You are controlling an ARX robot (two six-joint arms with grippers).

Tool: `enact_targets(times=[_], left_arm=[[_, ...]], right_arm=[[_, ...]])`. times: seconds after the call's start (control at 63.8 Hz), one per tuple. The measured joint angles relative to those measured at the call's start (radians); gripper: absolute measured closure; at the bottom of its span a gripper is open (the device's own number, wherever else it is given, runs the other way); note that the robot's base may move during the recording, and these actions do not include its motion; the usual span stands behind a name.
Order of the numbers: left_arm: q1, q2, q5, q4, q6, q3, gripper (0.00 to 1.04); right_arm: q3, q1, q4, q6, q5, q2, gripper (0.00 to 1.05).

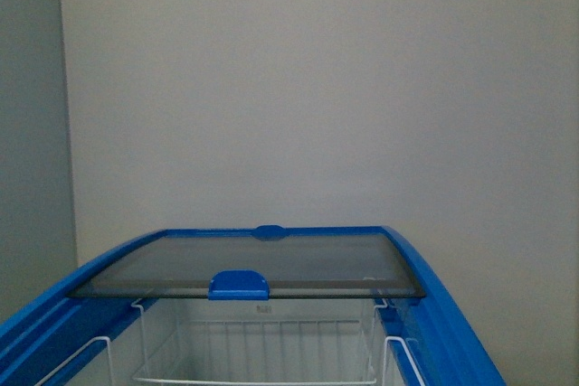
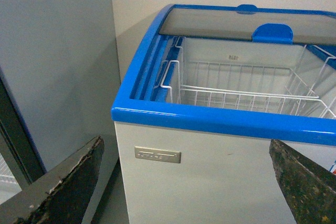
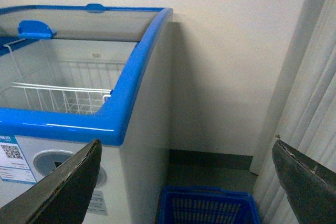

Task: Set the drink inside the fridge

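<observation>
The white chest fridge with its blue top rim stands against a pale wall, its sliding glass lid pushed to the far end and white wire baskets exposed in the open near half. The left tool and right tool each hang in front of the cabinet with dark fingers spread wide — nothing between them. The drink appears in no view; a blue plastic crate sits on the floor beside the fridge.

The front view looks across the fridge toward the wall; both wrist views (nearer, lower) share its open basket.
</observation>
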Motion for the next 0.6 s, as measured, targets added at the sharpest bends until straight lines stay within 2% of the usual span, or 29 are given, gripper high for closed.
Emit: enact_targets(times=[0.596], left_arm=[[0.0,0.0,0.0,0.0,0.0,0.0,0.08]], right_arm=[[0.0,0.0,0.0,0.0,0.0,0.0,0.07]])
